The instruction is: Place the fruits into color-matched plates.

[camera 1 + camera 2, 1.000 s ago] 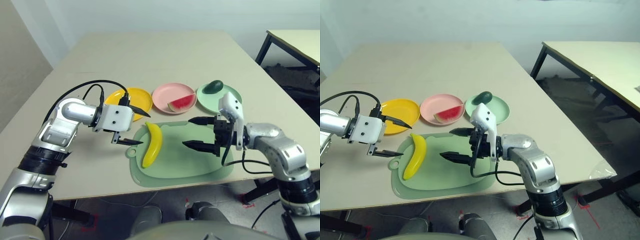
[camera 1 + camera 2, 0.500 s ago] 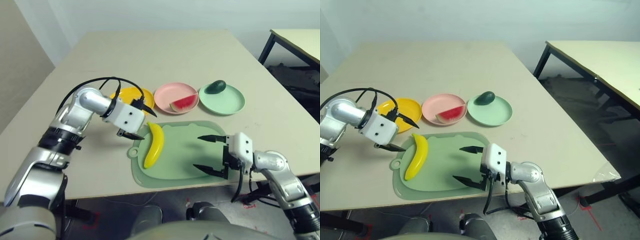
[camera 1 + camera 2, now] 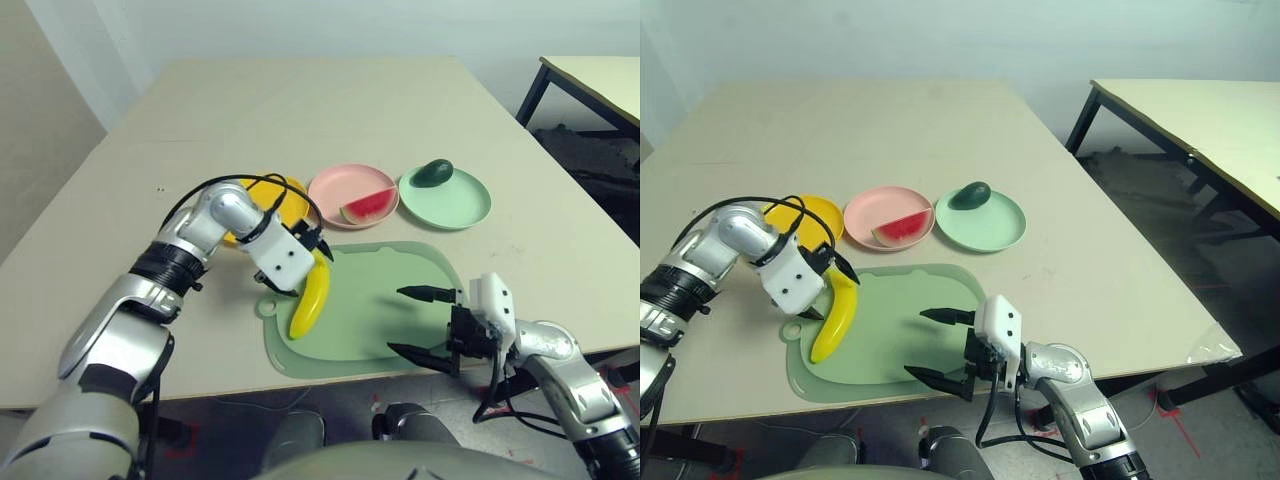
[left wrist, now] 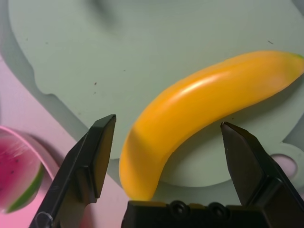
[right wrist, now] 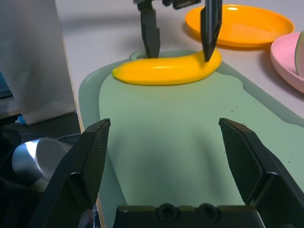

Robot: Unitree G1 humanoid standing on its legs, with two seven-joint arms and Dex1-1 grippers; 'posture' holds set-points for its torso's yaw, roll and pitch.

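The pale beige tabletop (image 3: 300, 120) stretched away broad and smooth toward a whitish wall (image 3: 350, 30), with a strip of clear film (image 3: 1212, 345) at its near right corner. To the right, a second table (image 3: 1210, 125) with a light top and dark legs stood apart from it. The floor (image 3: 235, 430) was dark grey, crossed by thin cables and dotted with red marks (image 3: 1180, 432).

On the tabletop near the front edge lay a green mat (image 3: 380, 300) with a ring tab, its surface flecked with a few dark specks. The banana (image 3: 312, 298) lay on the mat's left part, beside the tab. Beyond the mat, three plates stood in a row: the yellow-orange plate (image 3: 812, 215) at left, partly behind the left arm, the pink plate (image 3: 345, 183) bearing the watermelon wedge (image 3: 368, 206), and the mint plate (image 3: 455, 205) bearing the avocado (image 3: 432, 174).

The left end effector (image 4: 168, 119) was spread apart over the banana's far part, one finger to either side; whether they touched it could not be told. The right end effector (image 5: 165, 120) was also apart, empty above the mat's right part
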